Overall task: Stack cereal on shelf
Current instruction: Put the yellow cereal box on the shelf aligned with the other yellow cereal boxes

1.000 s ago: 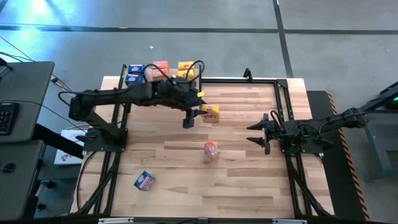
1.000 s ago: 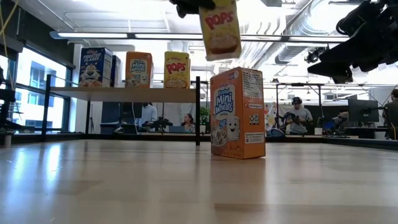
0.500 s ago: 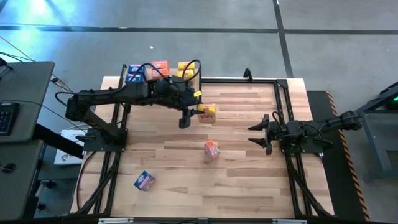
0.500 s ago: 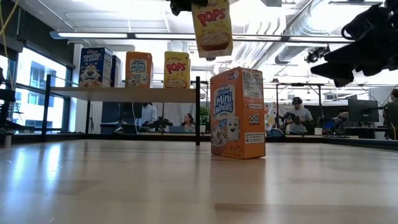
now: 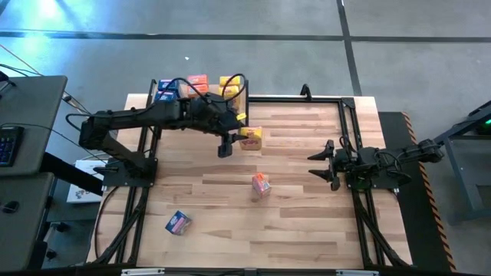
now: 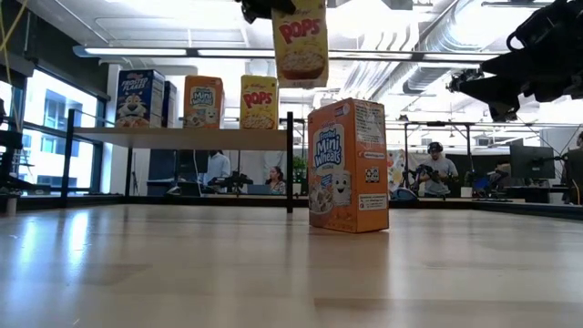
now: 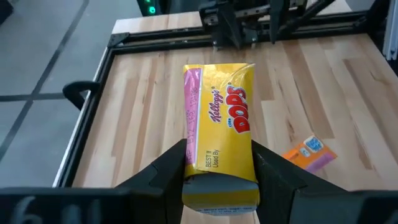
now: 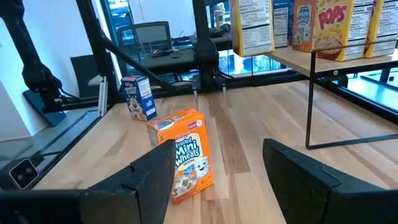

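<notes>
My left gripper (image 5: 234, 138) is shut on a yellow Pops cereal box (image 5: 252, 137), high above the table's far middle; the box shows at the top of the low view (image 6: 301, 41). The shelf (image 6: 182, 138) stands at the far left and carries two blue boxes (image 6: 139, 97), two orange boxes (image 6: 204, 100) and two yellow boxes (image 6: 259, 101), all upright. An orange Mini Wheats box (image 5: 261, 184) stands on the table's middle. A blue box (image 5: 178, 222) stands near the front left. My right gripper (image 5: 322, 162) is open and empty at the right. My left gripper pinches the yellow box's top end (image 7: 219, 177) between its two fingers (image 7: 169, 169), one on each broad face. The fingers come from above, slanting toward the table's right. The box hangs below them nearly upright, its printed front showing, clear of the table.
Black frame rails (image 5: 349, 123) run around the tabletop. The shelf's thin black post (image 6: 290, 162) stands just left of the orange box in the low view. People sit at desks in the room beyond the table (image 6: 437, 169).
My left gripper has carried the yellow box toward the table's left edge and the shelf. The box has stayed hanging nearly upright.
</notes>
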Robot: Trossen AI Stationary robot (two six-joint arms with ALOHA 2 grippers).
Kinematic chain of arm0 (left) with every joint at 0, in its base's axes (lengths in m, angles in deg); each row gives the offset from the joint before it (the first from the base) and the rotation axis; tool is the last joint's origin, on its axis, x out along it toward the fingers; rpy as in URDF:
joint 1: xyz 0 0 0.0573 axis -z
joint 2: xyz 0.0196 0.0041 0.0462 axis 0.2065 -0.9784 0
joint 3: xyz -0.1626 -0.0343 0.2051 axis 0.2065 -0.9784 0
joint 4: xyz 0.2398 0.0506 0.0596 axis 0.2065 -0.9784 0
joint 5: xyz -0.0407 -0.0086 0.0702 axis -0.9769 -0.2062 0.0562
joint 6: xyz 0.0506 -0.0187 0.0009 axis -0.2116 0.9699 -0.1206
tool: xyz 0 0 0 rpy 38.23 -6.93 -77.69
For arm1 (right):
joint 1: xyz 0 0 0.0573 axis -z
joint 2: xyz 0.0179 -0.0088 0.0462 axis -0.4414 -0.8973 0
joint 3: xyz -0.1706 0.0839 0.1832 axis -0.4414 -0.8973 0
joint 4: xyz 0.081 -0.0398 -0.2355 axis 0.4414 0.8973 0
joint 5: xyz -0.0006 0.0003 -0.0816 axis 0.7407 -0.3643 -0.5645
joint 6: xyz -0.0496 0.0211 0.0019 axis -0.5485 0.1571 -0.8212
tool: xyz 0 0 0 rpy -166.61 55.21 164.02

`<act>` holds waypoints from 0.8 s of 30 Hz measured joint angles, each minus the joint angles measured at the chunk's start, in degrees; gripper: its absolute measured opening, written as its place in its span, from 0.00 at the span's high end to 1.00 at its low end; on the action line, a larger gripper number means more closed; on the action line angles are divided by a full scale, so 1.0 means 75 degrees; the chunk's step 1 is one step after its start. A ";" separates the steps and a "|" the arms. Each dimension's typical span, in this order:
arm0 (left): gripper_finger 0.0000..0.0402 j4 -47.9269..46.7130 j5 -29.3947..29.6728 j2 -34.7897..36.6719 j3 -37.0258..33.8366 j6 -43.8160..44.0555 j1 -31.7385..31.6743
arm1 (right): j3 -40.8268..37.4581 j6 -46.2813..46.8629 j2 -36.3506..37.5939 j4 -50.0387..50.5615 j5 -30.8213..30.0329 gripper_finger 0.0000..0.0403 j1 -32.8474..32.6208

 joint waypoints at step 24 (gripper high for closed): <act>0.66 -0.1558 0.0087 0.1285 0.0000 -0.0424 -0.1070 | 0.0000 -0.0195 -0.0023 0.0006 -0.0111 0.42 0.0000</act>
